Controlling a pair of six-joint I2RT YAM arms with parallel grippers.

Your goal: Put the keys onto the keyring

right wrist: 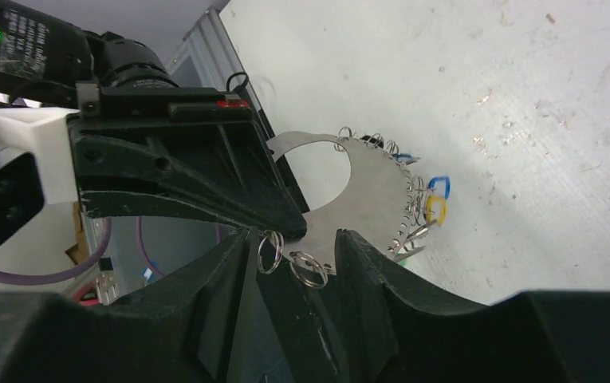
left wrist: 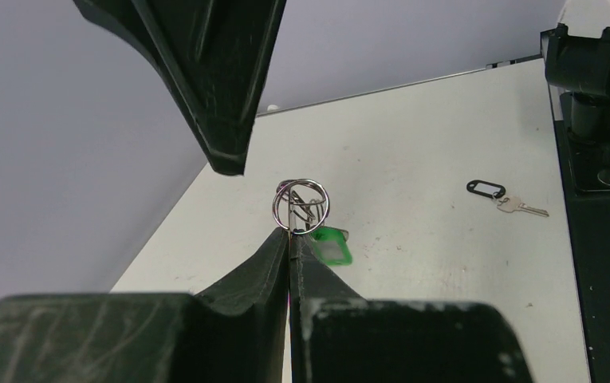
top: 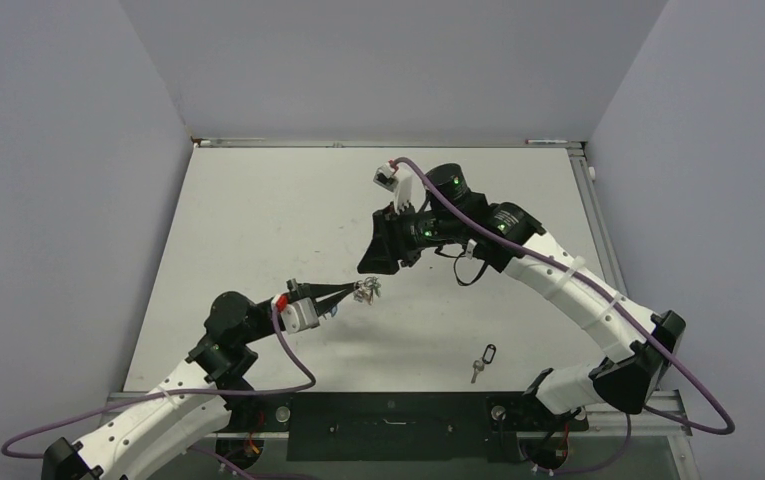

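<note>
Steadiness counts: left tool (left wrist: 289, 235), clamped shut on the flat keyring (left wrist: 301, 204), should hold firm while the open, empty right tool (right wrist: 293, 243) closes squarely on it.

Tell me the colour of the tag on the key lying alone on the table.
Black. The tag shows best in the left wrist view.

left fingers (left wrist: 269, 267) pinched on a large flat metal keyring (green-tagged key (left wrist: 332, 244) just behind), black-tagged key (left wrist: 505, 197) apart on table (left wrist: 413, 136)
</note>
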